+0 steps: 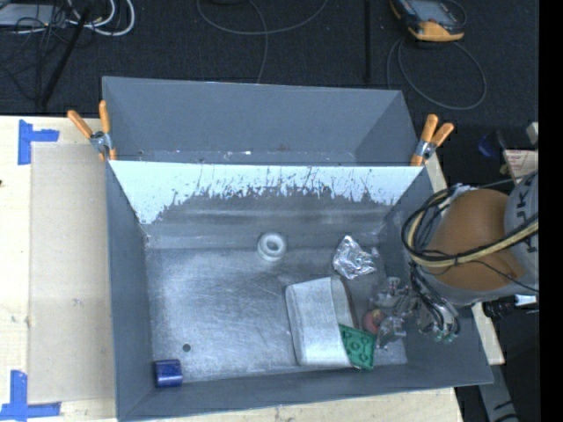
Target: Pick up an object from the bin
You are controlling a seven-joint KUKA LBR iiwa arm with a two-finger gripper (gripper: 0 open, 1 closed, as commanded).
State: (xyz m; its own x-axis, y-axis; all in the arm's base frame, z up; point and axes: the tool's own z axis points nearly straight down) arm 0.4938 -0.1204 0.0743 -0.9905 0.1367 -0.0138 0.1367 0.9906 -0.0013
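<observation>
Orange wrist cover [473, 236], black cables [420, 229]

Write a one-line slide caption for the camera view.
Gripper low at the right of the bin, near a white pad, green piece and crumpled foil.

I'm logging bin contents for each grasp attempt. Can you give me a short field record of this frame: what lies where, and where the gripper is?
container: grey metal bin
gripper position: gripper low at the floor's right side
nearest things: white rectangular block to its left; green flat piece at the block's front right corner; crumpled foil behind
farther things: white ring at mid-back; small blue block in the front left corner
held thing: cannot tell
</observation>
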